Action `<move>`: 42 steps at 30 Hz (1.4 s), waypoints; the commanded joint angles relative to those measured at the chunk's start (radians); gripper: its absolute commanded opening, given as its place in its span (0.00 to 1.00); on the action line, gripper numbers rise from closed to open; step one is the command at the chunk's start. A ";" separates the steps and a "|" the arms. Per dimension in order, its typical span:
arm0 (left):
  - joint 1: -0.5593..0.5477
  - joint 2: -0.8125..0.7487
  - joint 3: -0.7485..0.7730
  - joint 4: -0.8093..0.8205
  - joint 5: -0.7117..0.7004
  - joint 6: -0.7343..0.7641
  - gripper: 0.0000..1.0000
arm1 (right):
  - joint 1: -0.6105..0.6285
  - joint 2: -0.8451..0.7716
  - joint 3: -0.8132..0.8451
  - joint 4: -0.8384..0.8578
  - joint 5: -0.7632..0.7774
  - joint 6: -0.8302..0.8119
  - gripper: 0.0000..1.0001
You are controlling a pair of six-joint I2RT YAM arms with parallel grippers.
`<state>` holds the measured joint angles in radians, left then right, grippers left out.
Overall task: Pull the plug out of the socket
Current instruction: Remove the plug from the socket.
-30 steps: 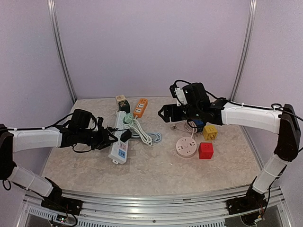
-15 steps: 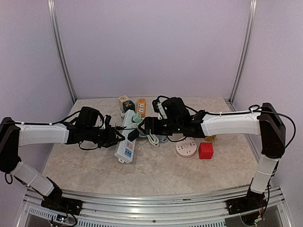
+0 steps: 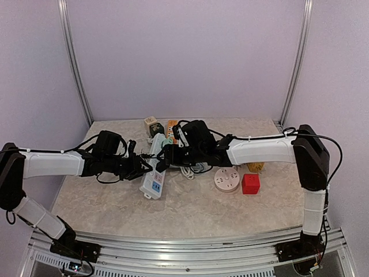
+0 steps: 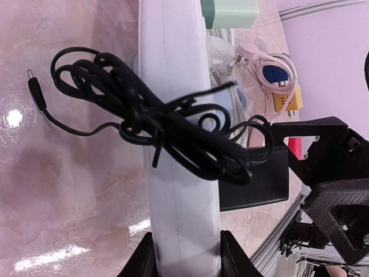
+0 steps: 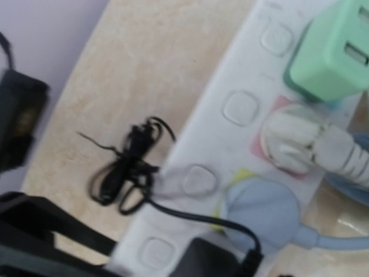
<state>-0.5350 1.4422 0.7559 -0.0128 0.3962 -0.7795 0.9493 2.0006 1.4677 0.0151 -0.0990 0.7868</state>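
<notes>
Plug point(image 5: 200, 261) cropped in right wrist view; left gripper point(image 4: 185, 257) clamps power strip point(image 4: 176, 115).

White links point(image 3: 49, 164), black joints point(image 3: 311, 153), black fingers point(image 4: 145, 261)

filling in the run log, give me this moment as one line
left jaws: shut on power strip | right jaws: open, at black adapter | adapter: in strip, not yet pulled

1. Power strip point(image 4: 180, 190): white, long, multi-outlet, held up off desk, long axis running away from arm bases, slightly angled.
2. Plug point(image 4: 260, 180): black boxy adapter, seated in an outlet nr strip's near end, not yet out.
3. Its cord point(image 4: 164, 124): thin, black, tangled bundle draped across strip; barrel tip on desk beside it.
</notes>
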 commanded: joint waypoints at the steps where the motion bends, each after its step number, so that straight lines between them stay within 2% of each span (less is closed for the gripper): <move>1: -0.026 -0.003 0.025 0.151 0.088 0.072 0.00 | 0.021 0.045 0.043 -0.077 0.009 0.006 0.67; 11: -0.025 0.008 0.031 0.143 0.080 0.078 0.00 | 0.020 0.061 0.051 -0.066 -0.002 0.025 0.66; 35: -0.028 0.023 0.032 0.138 0.076 0.082 0.00 | 0.021 0.108 0.080 -0.076 -0.011 0.077 0.42; 39: -0.028 0.020 0.034 0.134 0.072 0.083 0.00 | 0.020 0.106 0.082 -0.085 -0.011 0.076 0.24; 42: -0.028 0.020 0.034 0.134 0.074 0.083 0.00 | 0.019 0.106 0.079 -0.090 -0.014 0.081 0.18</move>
<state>-0.5465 1.4788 0.7559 -0.0113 0.3988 -0.7551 0.9600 2.0827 1.5291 -0.0605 -0.0990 0.8959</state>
